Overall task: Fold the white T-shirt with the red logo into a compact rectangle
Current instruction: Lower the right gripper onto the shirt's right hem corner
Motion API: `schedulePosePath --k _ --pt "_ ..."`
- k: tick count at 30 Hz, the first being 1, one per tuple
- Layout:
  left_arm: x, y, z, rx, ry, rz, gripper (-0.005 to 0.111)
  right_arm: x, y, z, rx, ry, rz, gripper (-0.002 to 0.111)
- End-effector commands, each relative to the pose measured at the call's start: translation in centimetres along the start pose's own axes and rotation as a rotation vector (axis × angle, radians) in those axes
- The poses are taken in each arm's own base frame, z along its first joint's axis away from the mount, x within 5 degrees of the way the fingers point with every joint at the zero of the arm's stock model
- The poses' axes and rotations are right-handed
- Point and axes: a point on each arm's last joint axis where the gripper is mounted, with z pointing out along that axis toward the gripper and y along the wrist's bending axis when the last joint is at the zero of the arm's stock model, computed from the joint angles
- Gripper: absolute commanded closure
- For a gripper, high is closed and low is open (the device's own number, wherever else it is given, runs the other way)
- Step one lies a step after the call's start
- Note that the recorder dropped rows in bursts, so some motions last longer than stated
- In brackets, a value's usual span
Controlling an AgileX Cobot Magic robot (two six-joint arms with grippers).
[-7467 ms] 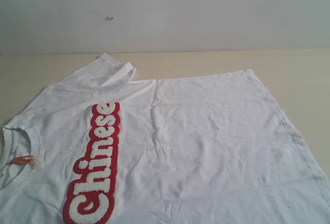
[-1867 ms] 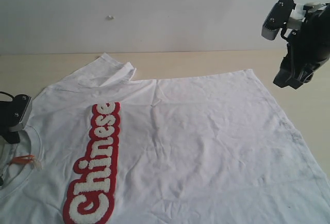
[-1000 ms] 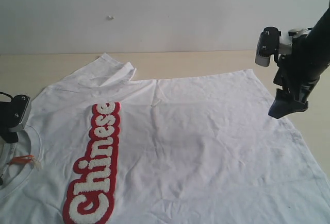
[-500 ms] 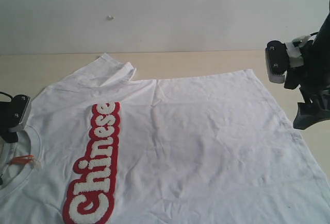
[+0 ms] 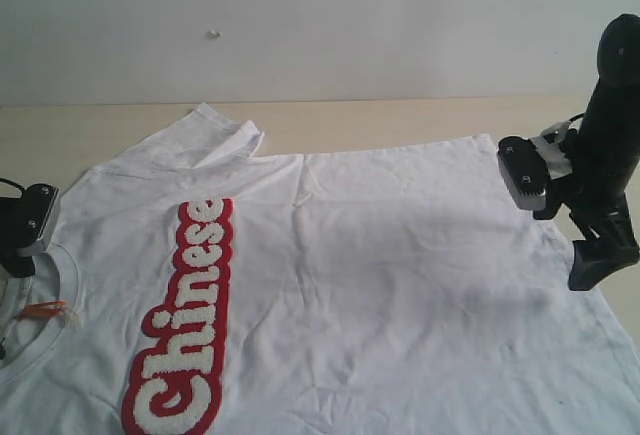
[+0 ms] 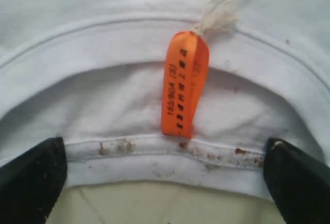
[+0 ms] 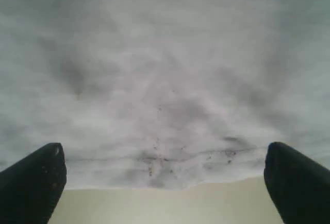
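Note:
The white T-shirt (image 5: 400,275) lies spread flat on the table, front up, with its collar (image 5: 55,255) at the left and its hem at the right. The red logo (image 5: 185,325) runs down its chest. My left gripper (image 6: 165,185) stands open just off the collar rim (image 6: 154,157), one finger on each side, and the orange neck tag (image 6: 184,87) lies beyond it. My right gripper (image 7: 165,185) is open low over the hem (image 7: 165,165), which is speckled with dirt. In the exterior view the right gripper (image 5: 598,260) stands at the shirt's right edge.
The beige table (image 5: 400,120) shows bare beyond the shirt at the back and on both sides. A pale wall (image 5: 350,25) rises behind it. One sleeve (image 5: 225,140) is bunched at the back left.
My right arm has come down and forward along the shirt's right edge, ending low at the hem. The left gripper has come down to the collar, and the shirt has stayed still.

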Motion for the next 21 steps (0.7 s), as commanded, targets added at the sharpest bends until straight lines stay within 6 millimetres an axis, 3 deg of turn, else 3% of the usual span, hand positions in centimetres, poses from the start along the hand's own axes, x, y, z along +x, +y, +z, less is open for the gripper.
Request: schedulePosePath --k 1,8,21 --pt "0.2 0.1 0.1 -0.023 0.011 0.006 0.002 0.3 -1.7 0.4 0.035 -0.044 0.041 0.003" --pt "0.2 0.1 0.1 -0.023 0.011 0.006 0.002 2.4 -3.0 0.7 0.055 -0.016 0.042 0.003" --pt "0.2 0.1 0.1 -0.023 0.011 0.010 0.002 2.4 -2.8 1.8 -0.007 -0.016 0.019 0.003"
